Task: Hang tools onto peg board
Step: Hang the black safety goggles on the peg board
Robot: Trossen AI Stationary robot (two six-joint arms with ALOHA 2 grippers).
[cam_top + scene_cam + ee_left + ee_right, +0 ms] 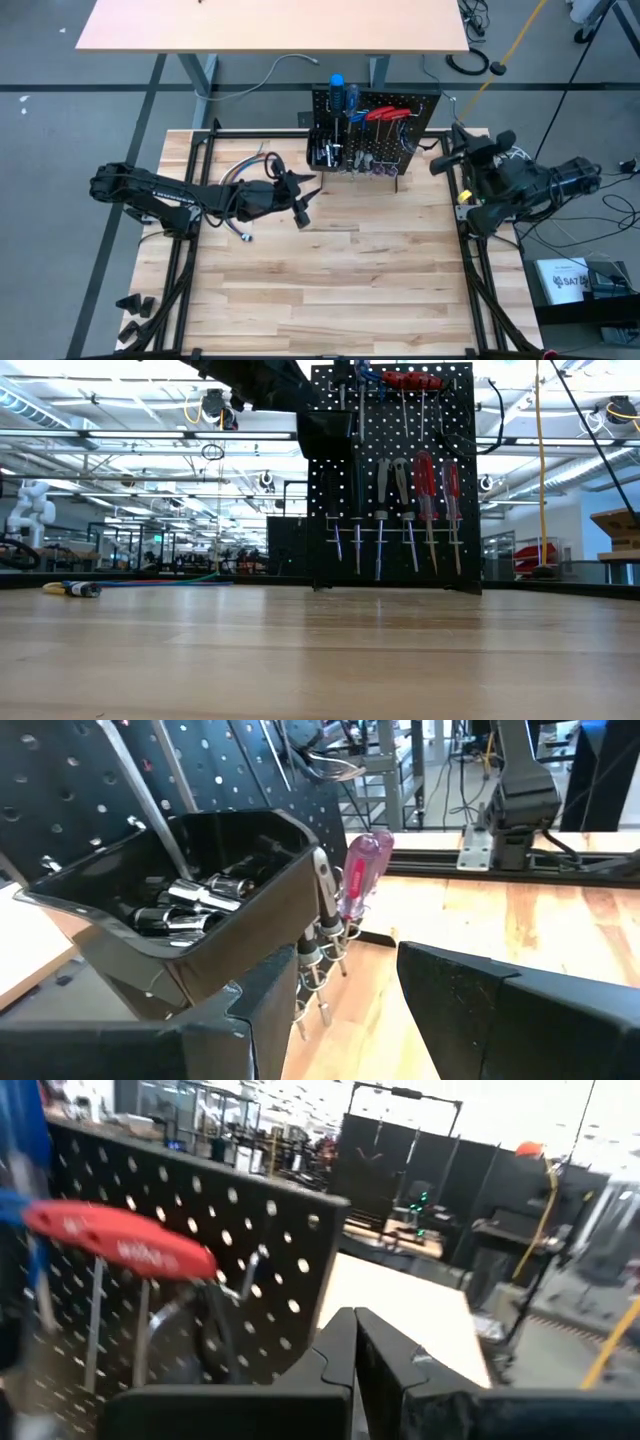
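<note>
The black peg board (400, 135) stands upright at the far middle of the table. Blue-handled screwdrivers (340, 95) and red-handled tools (385, 113) hang on it, and more red screwdrivers (425, 485) show in the low view. Its black bin (190, 900) holds silver bits. A clear pink-handled screwdriver (360, 870) stands in a wire holder beside the bin. My left gripper (330, 1020) (303, 203) is open and empty, just short of the bin, left of the board. My right gripper (355, 1350) is shut and empty, raised off the board's right end (440, 165).
A bundle of coloured wires (250, 165) lies on the table behind my left arm, also visible at the left in the low view (75, 588). The pale wooden tabletop (340, 280) stretches in front of the board. A second table (270, 25) stands beyond the far edge.
</note>
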